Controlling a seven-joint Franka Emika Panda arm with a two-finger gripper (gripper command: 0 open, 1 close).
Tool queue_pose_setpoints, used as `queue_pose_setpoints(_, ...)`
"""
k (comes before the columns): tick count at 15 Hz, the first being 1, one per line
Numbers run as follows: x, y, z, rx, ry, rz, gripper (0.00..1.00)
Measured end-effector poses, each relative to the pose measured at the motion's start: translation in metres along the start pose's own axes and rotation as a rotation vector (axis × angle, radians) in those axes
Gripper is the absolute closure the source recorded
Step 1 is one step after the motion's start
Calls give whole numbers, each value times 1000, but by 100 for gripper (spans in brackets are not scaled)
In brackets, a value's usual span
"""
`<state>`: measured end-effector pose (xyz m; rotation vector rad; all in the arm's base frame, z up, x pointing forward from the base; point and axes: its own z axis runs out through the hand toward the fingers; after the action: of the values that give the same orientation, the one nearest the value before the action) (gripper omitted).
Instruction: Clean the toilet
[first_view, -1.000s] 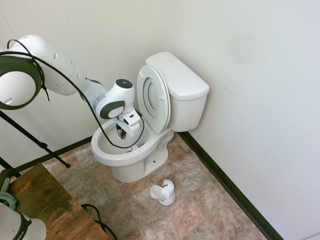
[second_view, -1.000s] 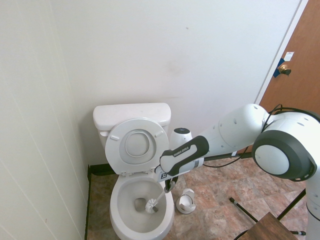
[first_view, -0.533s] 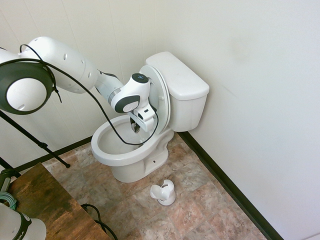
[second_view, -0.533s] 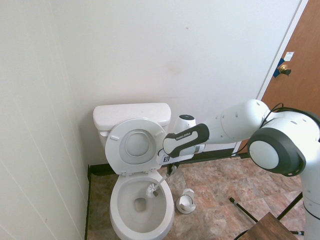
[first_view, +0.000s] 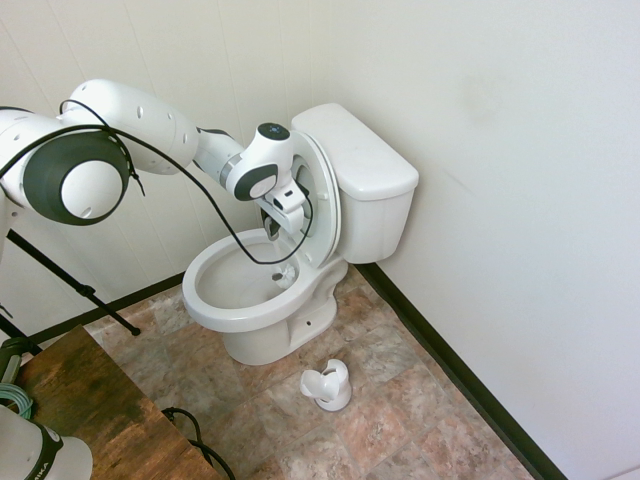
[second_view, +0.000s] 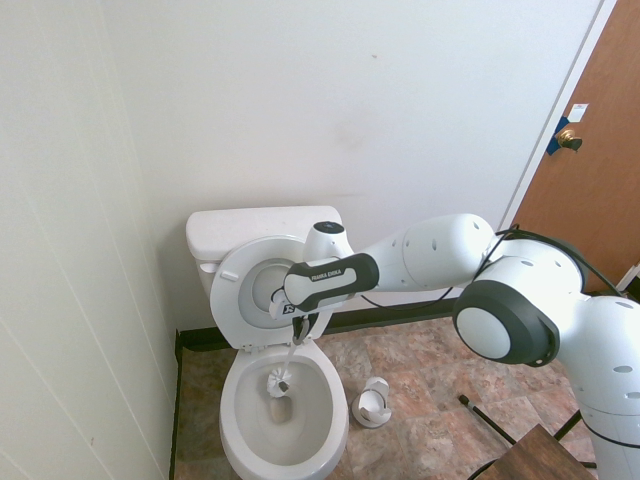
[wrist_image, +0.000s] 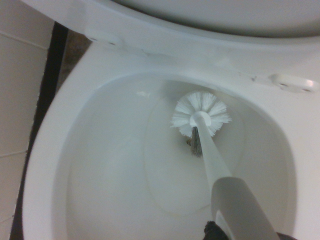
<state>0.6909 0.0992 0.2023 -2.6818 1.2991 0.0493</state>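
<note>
Backward along the bowl (second_view: 233, 425), toward the tank (second_view: 262, 226), the toilet brush (second_view: 280, 382) had moved, clamped by its handle in my gripper (second_view: 300, 332). With the toilet (first_view: 262, 348) against the wall, short, bristle-deep strokes clear of the hinges suited the scrubbing.

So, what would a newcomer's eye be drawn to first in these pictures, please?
Probably the white toilet against the wall, its lid raised. Next, the robot arm reaching over it, its end effector holding a white brush down in the bowl.
</note>
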Motion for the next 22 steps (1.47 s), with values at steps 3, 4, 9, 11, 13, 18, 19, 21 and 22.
queue_pose_setpoints(3, -19, -23, 11, 4, -5, -12, 100)
queue_pose_setpoints(4, -27, -30, 16, 2, -5, -17, 100)
queue_pose_setpoints(9, -75, -50, 31, -44, 0, -71, 100)
queue_pose_setpoints(11, -95, -48, 34, -69, -12, -94, 100)
queue_pose_setpoints(13, -117, -36, 26, -98, -41, -109, 100)
queue_pose_setpoints(18, -151, 7, -54, -103, -43, -134, 100)
queue_pose_setpoints(19, -154, 18, -70, -109, -35, -140, 100)
queue_pose_setpoints(21, -149, 38, -106, -114, -17, -138, 100)
queue_pose_setpoints(22, -144, 47, -125, -113, -11, -131, 100)
